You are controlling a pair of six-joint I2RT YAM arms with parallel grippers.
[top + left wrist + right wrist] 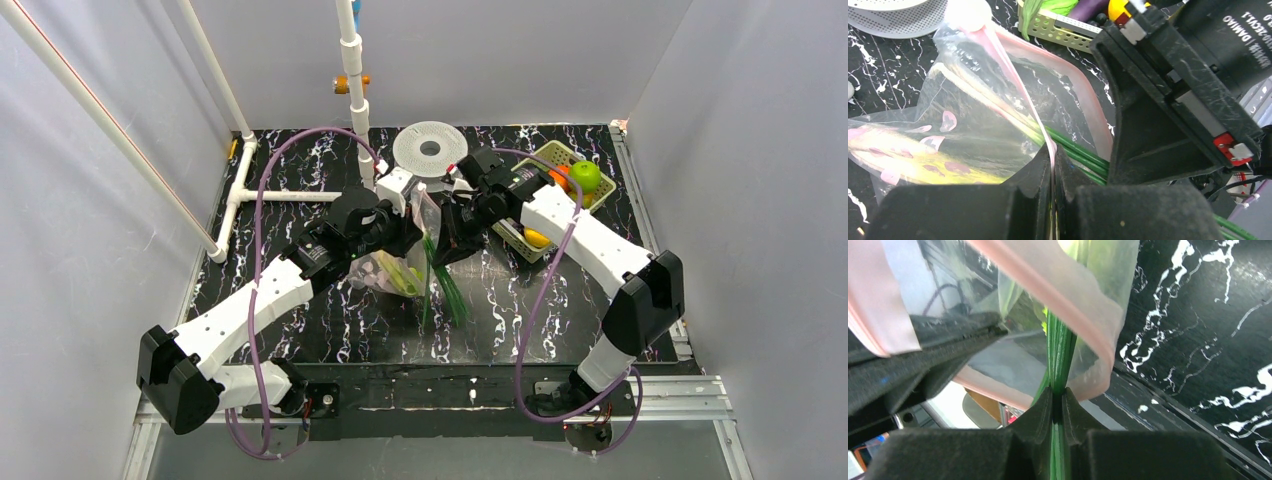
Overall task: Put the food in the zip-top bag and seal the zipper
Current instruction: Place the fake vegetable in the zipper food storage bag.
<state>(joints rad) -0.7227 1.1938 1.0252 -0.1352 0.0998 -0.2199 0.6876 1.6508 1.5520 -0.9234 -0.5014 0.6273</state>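
- Over the table, one zip-top bag hangs, a bunch of thin green stalks sticking out.
- Left wrist: your left gripper is closed tight on the single zipper.
- Right wrist: your right gripper is clamped on those stalks at the bag's mouth.

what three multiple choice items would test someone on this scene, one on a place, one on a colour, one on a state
1. The basket sits
a) at the near left corner
b) under the left arm's base
c) at the far right of the table

2. The zipper along the mouth of the zip-top bag is
a) blue
b) pink
c) black

3. The right claw is
a) shut on the green stalks
b) open
c) shut on an apple

Answers: c, the top view shows it far right; b, both wrist views show a pink strip; a, its fingers pinch the stalks.
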